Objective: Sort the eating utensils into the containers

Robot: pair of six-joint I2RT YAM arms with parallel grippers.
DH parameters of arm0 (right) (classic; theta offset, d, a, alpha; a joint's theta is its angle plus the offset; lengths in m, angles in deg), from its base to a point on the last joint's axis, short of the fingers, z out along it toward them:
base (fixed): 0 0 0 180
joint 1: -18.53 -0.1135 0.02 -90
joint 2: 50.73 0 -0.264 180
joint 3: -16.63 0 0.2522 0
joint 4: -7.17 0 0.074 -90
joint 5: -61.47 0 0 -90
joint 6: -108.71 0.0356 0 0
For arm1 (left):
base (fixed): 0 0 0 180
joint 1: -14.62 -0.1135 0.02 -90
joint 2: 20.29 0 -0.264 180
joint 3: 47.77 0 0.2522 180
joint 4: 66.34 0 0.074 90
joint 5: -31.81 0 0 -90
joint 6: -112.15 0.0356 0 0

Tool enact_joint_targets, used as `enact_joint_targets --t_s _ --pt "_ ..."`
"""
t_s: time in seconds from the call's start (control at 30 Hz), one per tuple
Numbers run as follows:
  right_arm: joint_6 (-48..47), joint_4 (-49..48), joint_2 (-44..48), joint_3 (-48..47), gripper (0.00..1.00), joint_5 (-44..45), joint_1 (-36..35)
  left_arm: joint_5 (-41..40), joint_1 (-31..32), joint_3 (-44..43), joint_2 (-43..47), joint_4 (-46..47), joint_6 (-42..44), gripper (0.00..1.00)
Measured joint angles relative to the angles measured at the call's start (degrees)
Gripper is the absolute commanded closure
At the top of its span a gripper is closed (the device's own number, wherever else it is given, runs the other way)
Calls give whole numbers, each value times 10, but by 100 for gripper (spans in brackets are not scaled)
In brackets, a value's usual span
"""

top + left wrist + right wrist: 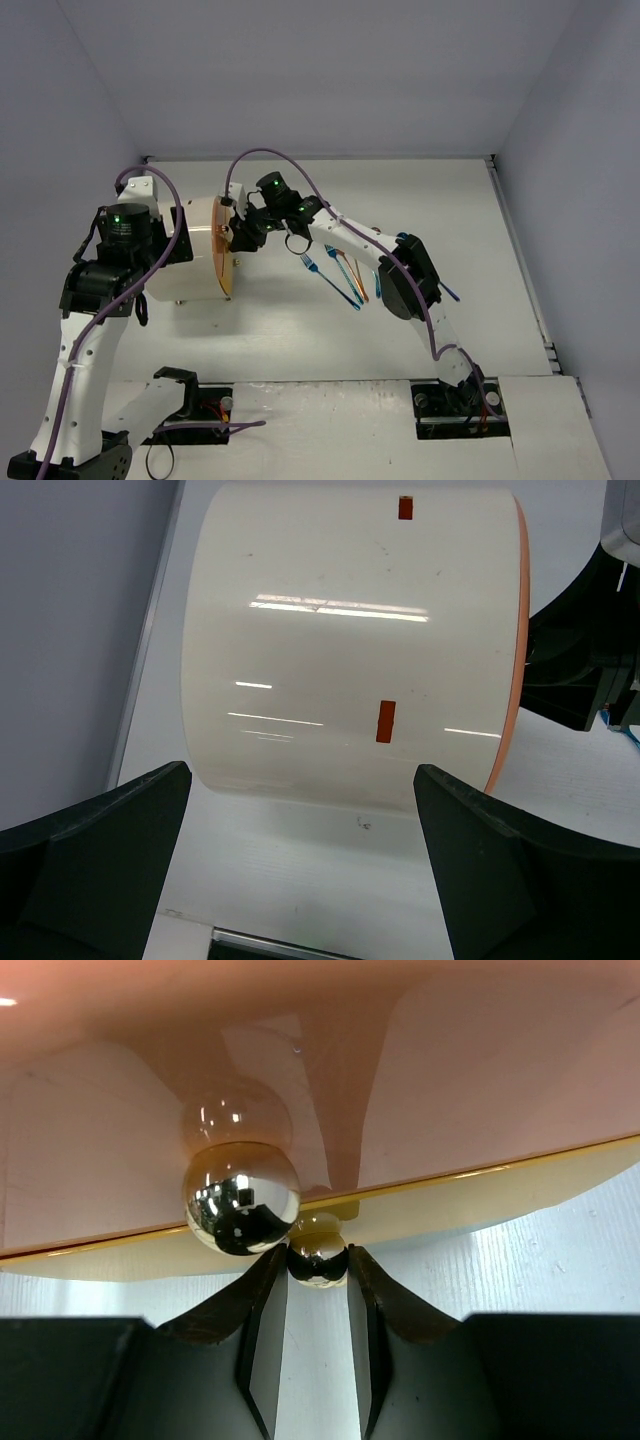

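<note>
The cream-white drum cabinet [185,270] lies on its side, its round orange front [226,262] facing right. My right gripper [243,238] is shut on a small brass knob [318,1258] at the lower edge of that front. A larger brass knob [241,1200] sits just left of it. No drawer is slid out. Several slim utensils, blue forks [332,280] and an orange piece [361,285], lie on the table right of the cabinet. My left gripper [300,880] is open and empty, and it hovers beside the drum's curved wall [350,640]. In the top view it [140,265] is mostly hidden under its own wrist.
The right arm [405,275] stretches over the utensils and hides part of them. Grey walls close in the table at the back and both sides. Two small orange marks [386,721] show on the drum wall. White table [300,850] lies under the left fingers.
</note>
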Motion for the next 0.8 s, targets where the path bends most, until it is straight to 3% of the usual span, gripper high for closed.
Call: enact_joint_targets --t_s 0.23,0.8 --pt "-8 -9 6 14 100 -3 1 0 0 0 -4 0 0 7" --pt "-40 -2 149 207 100 -14 72 6 1 0 -18 0 5 7"
